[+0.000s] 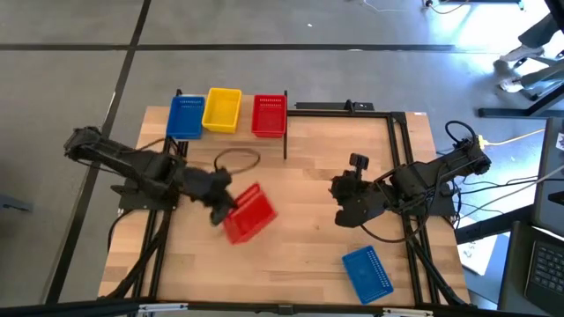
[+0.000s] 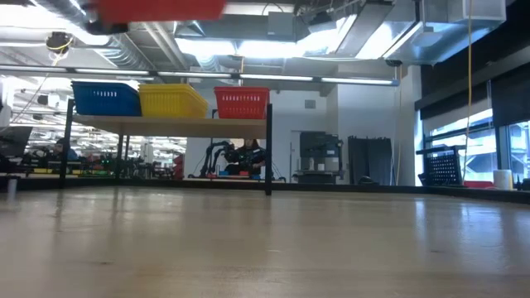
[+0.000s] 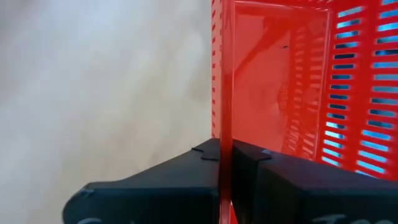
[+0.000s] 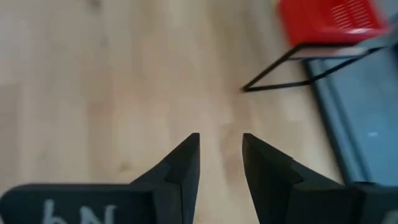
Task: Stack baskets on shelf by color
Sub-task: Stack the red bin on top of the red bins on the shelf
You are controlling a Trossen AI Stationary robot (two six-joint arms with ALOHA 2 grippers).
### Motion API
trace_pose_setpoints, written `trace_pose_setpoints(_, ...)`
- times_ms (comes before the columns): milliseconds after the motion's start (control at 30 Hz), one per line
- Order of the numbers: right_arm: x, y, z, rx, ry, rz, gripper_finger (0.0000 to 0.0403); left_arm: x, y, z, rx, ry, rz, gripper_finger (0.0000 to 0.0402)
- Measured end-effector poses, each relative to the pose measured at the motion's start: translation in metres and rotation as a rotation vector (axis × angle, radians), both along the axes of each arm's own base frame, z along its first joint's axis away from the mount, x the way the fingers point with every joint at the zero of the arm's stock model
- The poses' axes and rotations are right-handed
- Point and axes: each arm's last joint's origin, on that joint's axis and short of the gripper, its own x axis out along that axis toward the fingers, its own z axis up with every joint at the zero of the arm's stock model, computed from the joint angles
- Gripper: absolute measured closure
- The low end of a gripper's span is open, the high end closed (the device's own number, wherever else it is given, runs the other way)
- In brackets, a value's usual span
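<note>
High view: shelf (image 1: 231, 134) holds three baskets; my left gripper (image 1: 226, 210) pinches a red basket (image 1: 250, 214) wall between its fingers; right gripper (image 1: 345, 214), fingers slightly parted, waits; blue basket (image 1: 367, 272) remains.

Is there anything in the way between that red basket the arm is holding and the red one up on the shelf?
Nothing visible blocks it. The left gripper holds the red basket above the table; between it and the shelf's red basket lies bare wood and the arm's own thin dark cable loop raised above the table, off to the side.
</note>
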Motion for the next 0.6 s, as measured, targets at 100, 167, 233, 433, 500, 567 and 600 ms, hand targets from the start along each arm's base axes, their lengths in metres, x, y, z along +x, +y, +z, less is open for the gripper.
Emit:
trace_pose_setpoints(100,0.000,-0.002,0.001,-0.073,-0.036,-0.039,0.0286,0.012,0.016,0.021,0.026,-0.062,0.143,0.0401)
trace_pose_setpoints(167,0.000,-0.003,0.002,-0.113,-0.056,-0.060,0.0286,0.019,0.028,0.038,0.044,-0.113,0.236,0.0401)
trace_pose_setpoints(233,0.001,-0.004,0.003,-0.144,-0.072,-0.077,0.0286,0.023,0.040,0.051,0.071,-0.146,0.314,0.0401)
trace_pose_setpoints(433,0.001,-0.006,0.004,-0.205,-0.101,-0.108,0.0286,0.036,0.084,0.075,0.120,-0.172,0.538,0.0401)
trace_pose_setpoints(500,0.001,-0.006,0.005,-0.227,-0.110,-0.118,0.0286,0.039,0.100,0.074,0.125,-0.124,0.594,0.0401)
trace_pose_setpoints(567,0.001,-0.007,0.005,-0.249,-0.119,-0.127,0.0286,0.041,0.118,0.074,0.134,-0.087,0.660,0.0401)
trace_pose_setpoints(600,0.001,-0.007,0.006,-0.263,-0.121,-0.130,0.0286,0.042,0.126,0.074,0.136,-0.076,0.692,0.0401)
